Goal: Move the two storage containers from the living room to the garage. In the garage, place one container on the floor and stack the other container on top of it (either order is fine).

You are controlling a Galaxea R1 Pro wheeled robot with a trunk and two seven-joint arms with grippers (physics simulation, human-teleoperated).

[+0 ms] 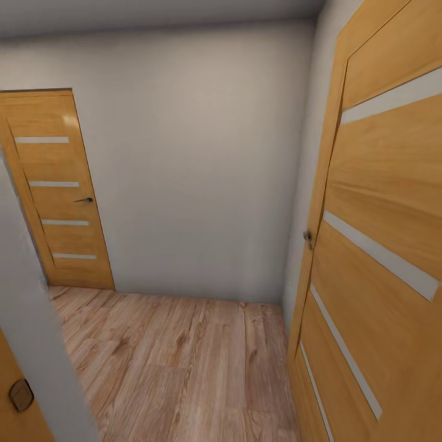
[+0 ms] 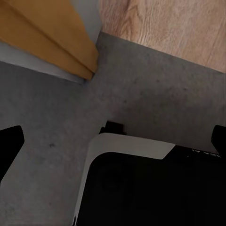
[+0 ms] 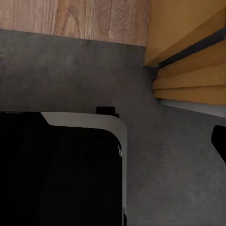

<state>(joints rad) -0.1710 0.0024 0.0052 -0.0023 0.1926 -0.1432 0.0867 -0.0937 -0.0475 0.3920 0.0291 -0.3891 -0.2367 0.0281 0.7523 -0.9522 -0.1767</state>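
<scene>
Room: Cream-grey hallway wall (image 1: 202, 172) faced the head camera, plain and unbroken between two doors.
Near-left edge: a grey wall corner (image 1: 37, 344) cut into the head view, with a strip of orange door and a dark plate (image 1: 20, 395) just beside it.
Left door: an orange wood door (image 1: 55, 190) with pale horizontal strips and a dark lever handle (image 1: 85, 199) stood shut in the far wall.
Hall floor: light wood planks (image 1: 178, 368) ran open from the left door to the right door's edge.
Right door: a large orange door (image 1: 380, 245) with pale strips stood swung open close to the camera, its handle (image 1: 307, 237) at its free edge, narrowing the passage.
Left claw: dark finger tips (image 2: 9, 141) showed at opposite edges of the left wrist view, well apart, holding nothing.
Threshold, left wrist: dark grey concrete floor (image 2: 56, 117) met wood planks along a straight line, an orange door corner (image 2: 61, 37) resting just beside it.
Robot base: a black body with a white rim (image 2: 136, 146) sat over the concrete.
Right claw: one dark finger tip (image 3: 219, 141) was visible; I could not tell how its jaws stood.
Threshold, right wrist: concrete (image 3: 70, 70) met planks, with an orange door frame (image 3: 188, 52) beside it.
Storage containers: their place could not be told from these views.
</scene>
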